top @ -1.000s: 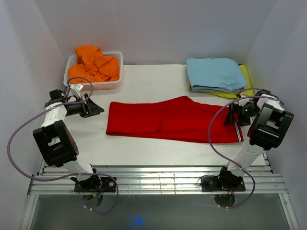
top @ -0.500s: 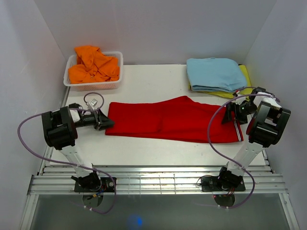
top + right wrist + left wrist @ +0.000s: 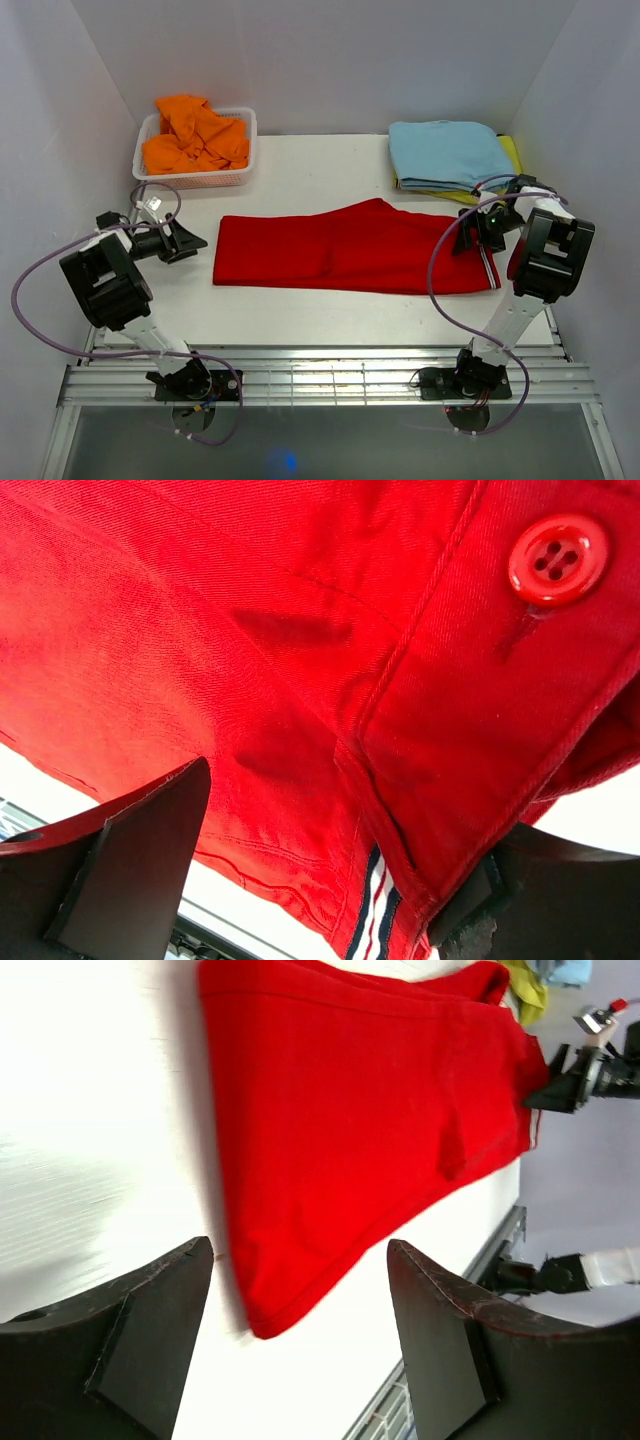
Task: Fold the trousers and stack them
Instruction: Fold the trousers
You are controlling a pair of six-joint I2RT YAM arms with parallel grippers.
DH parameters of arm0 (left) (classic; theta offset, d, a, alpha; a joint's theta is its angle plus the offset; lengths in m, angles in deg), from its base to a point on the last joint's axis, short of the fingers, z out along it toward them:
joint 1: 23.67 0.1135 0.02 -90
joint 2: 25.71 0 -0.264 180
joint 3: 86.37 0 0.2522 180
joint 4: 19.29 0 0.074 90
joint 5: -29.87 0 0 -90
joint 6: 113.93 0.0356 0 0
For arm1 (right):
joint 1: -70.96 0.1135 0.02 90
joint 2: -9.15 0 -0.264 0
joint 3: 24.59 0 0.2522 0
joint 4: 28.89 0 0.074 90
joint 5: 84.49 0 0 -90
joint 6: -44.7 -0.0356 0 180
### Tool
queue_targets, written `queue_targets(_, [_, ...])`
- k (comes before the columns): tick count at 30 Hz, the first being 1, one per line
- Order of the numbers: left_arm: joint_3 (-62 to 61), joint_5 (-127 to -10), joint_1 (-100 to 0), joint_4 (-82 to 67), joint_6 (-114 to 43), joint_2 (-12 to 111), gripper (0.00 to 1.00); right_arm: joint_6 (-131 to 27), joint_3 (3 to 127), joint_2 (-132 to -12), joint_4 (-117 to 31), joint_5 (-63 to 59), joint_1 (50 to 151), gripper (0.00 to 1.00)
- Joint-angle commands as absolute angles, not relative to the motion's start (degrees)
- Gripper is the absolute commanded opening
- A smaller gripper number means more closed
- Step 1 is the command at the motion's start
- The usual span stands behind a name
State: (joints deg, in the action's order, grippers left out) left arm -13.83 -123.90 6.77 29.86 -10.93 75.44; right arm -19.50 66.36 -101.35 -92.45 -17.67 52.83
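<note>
Across the middle of the table (image 3: 300,165) the trousers (image 3: 340,250) lie flat, looking soft and limp, best pinched at end corners, with the left gripper (image 3: 192,242) gaping wide beside their left end and the right gripper (image 3: 466,240) seemingly spread over their right end.

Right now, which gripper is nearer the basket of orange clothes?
Left. The left gripper is in front of the basket; the right gripper is across the table, over the trousers' waistband.
</note>
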Motion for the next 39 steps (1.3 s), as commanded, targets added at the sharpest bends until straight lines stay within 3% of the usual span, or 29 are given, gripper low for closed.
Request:
queue_targets(1, [-13.37,-120.52,7.18,31.91,-6.17,78.6,0.81,-20.61,68.54,-102.39,-91.52,-18.75,54.35,0.81])
queue_targets(7, [-13.72,-120.59,6.92,26.38,-9.77,86.44,0.79,-21.05,69.07,-102.56,-91.43,-18.75,55.05,0.81])
queue_targets(15, [-18.29,-124.55,3.49,19.17,-14.08,90.83,0.6,-22.36,69.95,-103.62,-90.91,-18.66,56.55,0.79])
queue_targets(20, [-18.29,-126.13,1.38,17.77,-15.49,94.0,0.53,-23.24,69.95,-104.14,-90.2,-19.45,57.95,0.78])
queue_targets(25, [-18.12,-127.63,3.66,17.49,-17.59,90.32,0.28,-24.12,69.42,-103.97,-89.41,-20.33,59.97,0.75])
queue_targets(28, [-14.19,-126.32,7.08,22.4,-16.64,86.19,0.02,-24.39,68.98,-103.62,-88.8,-20.94,60.94,0.74])
queue_targets(35, [-1.27,-116.75,10.69,39.09,-10.84,78.19,0.0,-25.44,69.33,-100.73,-88.97,-27.61,62.96,0.77])
queue_targets(39, [4.54,-108.22,10.52,42.71,-9.43,72.65,0.0,-25.35,70.91,-96.95,-91.08,-28.33,62.26,0.88])
